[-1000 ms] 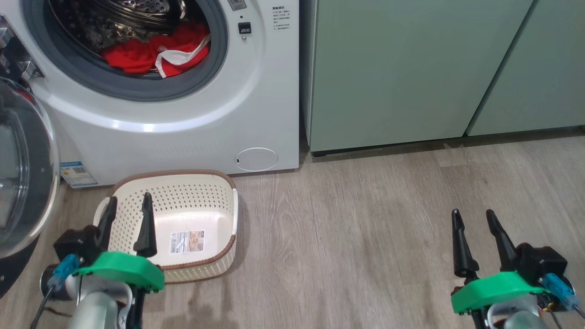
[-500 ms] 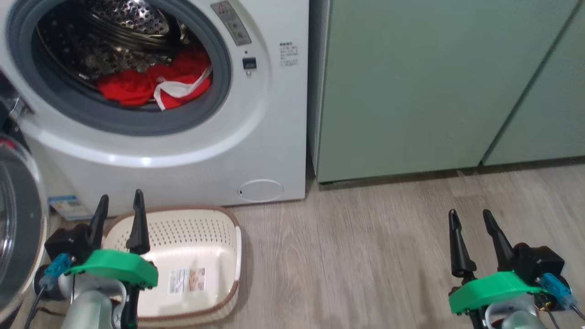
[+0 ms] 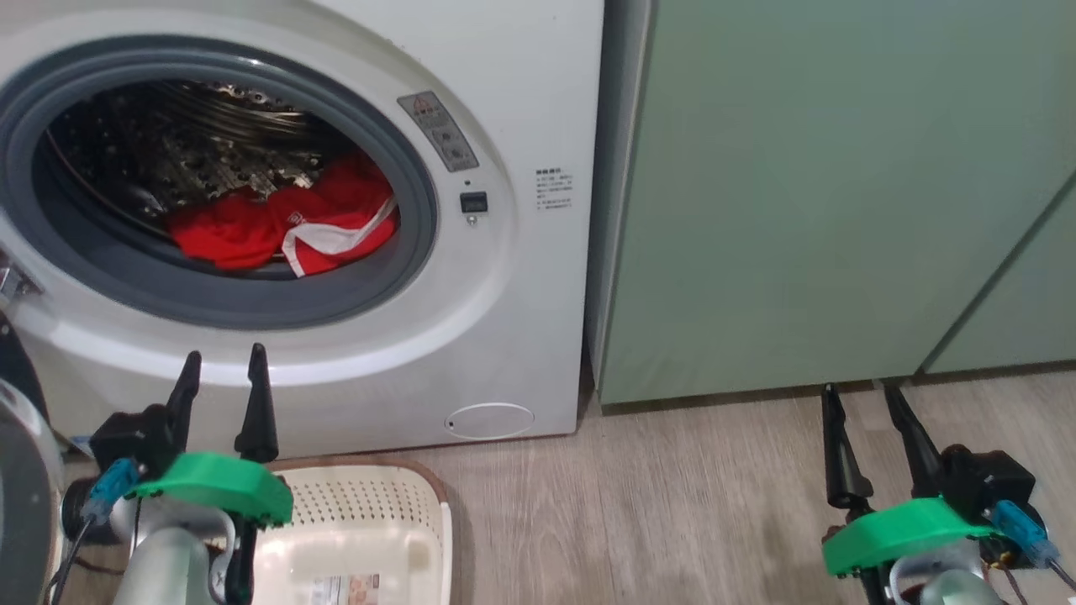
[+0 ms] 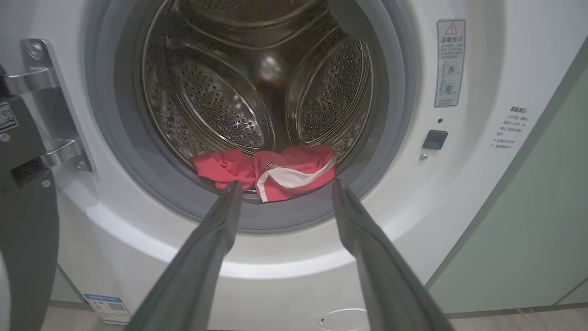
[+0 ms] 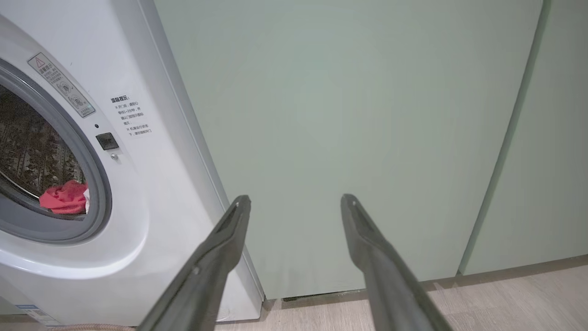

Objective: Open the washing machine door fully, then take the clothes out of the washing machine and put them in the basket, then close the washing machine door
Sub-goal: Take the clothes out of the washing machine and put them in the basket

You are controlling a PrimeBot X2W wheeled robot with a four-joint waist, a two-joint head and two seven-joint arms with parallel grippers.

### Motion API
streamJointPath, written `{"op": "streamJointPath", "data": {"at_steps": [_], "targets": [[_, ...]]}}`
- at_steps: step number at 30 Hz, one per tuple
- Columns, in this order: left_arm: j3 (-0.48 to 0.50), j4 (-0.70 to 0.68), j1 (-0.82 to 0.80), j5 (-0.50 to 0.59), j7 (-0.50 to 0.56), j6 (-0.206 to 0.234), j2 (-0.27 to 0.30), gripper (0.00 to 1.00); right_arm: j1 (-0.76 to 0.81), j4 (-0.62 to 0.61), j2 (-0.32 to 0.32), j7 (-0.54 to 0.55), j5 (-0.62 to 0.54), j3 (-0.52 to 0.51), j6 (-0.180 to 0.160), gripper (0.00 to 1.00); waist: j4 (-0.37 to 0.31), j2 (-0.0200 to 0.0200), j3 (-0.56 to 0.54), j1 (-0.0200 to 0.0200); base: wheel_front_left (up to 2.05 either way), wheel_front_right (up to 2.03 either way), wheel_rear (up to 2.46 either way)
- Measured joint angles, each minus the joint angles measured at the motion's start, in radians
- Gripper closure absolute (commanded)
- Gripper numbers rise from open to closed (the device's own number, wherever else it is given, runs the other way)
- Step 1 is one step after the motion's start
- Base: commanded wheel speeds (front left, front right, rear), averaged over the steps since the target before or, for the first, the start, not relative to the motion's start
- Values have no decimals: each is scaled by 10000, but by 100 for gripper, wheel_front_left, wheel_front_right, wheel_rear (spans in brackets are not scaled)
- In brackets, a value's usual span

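The clothes (image 3: 282,231) are lying inside the washing machine (image 3: 504,319). The basket (image 3: 366,504) is sitting on the floor (image 3: 672,504) before it, with cabinets (image 3: 799,210) standing right of the machine.

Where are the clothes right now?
In the head view the clothes lie low inside the washing machine, left of centre, just behind its grey gasket, above the basket on the floor.

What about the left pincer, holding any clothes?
No, the left pincer stands open and empty; the clothes lie inside the washing machine beyond it.
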Motion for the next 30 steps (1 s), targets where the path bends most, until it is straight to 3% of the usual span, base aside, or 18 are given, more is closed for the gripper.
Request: {"op": "streamJointPath", "data": {"at_steps": [14, 21, 30], "targets": [[125, 690, 5, 330, 0, 4, -117, 0, -8, -27, 2, 0, 4, 111, 0, 0, 70, 0, 3, 0, 15, -15, 0], [-215, 2571, -775, 750, 255, 182, 12, 0, -13, 105, 2, 0, 38, 305, 0, 0, -163, 0, 134, 0, 0, 0, 0], [-512, 4236, -3595, 792, 2439, 188, 591, 0, -489, 50, 0, 0, 38, 320, 0, 0, -493, 0, 1030, 0, 0, 0, 0]]}}
